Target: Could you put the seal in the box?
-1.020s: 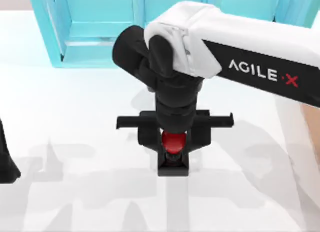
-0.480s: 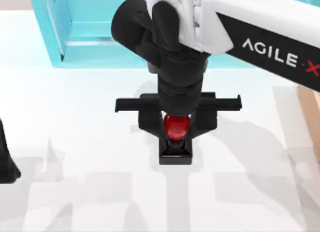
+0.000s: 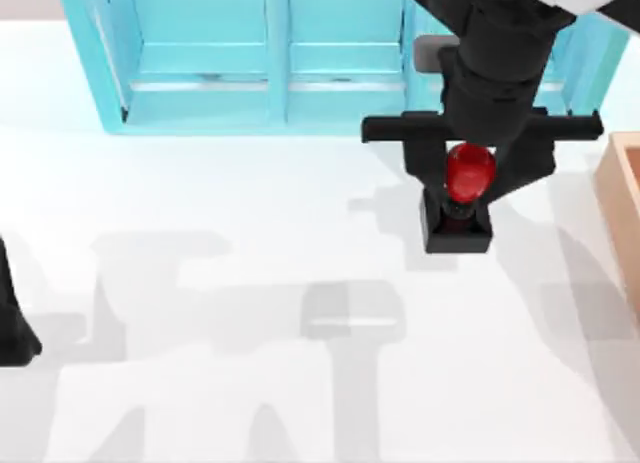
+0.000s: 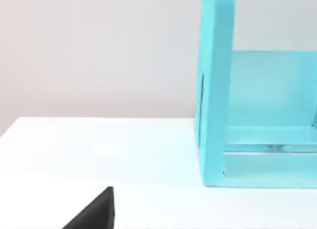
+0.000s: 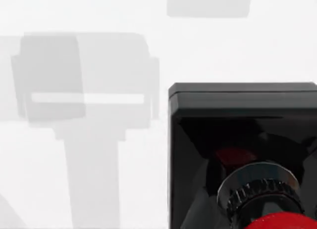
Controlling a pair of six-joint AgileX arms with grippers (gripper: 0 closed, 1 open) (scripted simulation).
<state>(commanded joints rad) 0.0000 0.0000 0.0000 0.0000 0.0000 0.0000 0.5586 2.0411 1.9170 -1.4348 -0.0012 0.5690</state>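
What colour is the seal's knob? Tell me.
Glossy red, above a black base; the seal shows best in the top view, held by the right gripper.

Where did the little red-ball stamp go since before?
The right pincer, shut on the small red-knobbed black-based seal, carried it from mid-table toward the right and the far side, nearer the tan wooden box. The cyan shelf unit and the parked left arm stayed put.

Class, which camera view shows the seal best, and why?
The top view: the whole seal shows, red knob over black base, held in the right claw. The right wrist view shows its base, collar and the knob's edge very close. The left wrist view faces the shelf.
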